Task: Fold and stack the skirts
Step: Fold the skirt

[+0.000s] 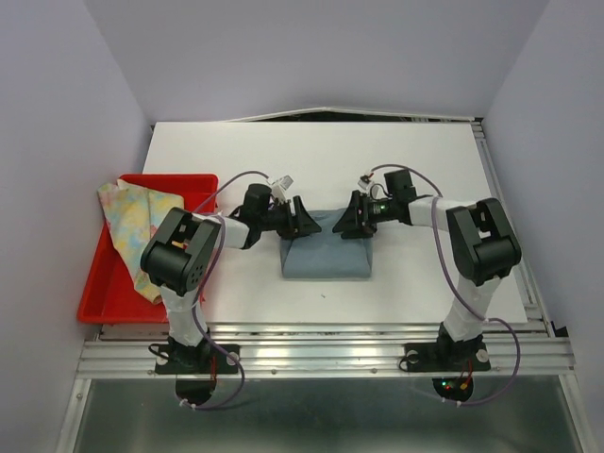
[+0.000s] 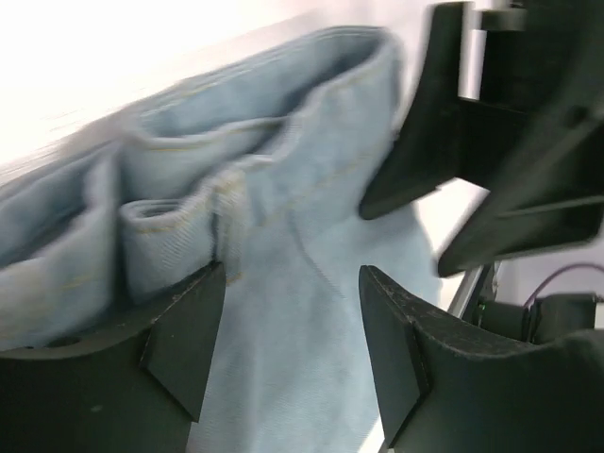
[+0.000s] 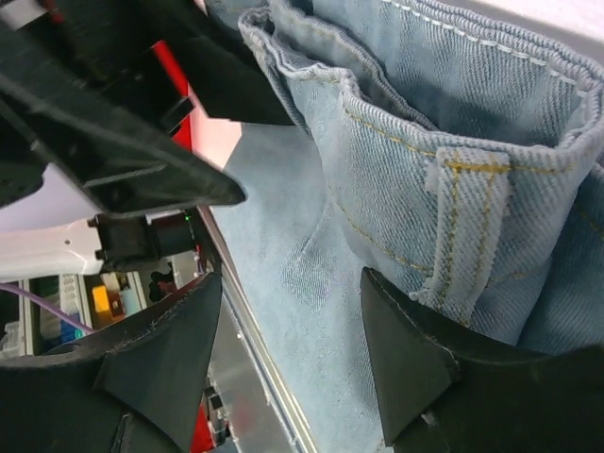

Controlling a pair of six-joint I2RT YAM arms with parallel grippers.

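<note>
The light blue denim skirt (image 1: 326, 253) lies flat on the white table in the middle. Its waistband edge is at the far side, seen close in the left wrist view (image 2: 302, 217) and the right wrist view (image 3: 444, 142). My left gripper (image 1: 300, 219) is at the far left corner of the skirt, open, with denim below the gap (image 2: 293, 349). My right gripper (image 1: 351, 222) is at the far right corner, open, one finger against the waistband (image 3: 293, 349). The floral skirt (image 1: 132, 217) lies crumpled in the red tray.
The red tray (image 1: 104, 302) stands at the table's left edge, next to the left arm's elbow. The two grippers face each other closely across the skirt's far edge. A metal rail runs along the table's near edge (image 1: 321, 330).
</note>
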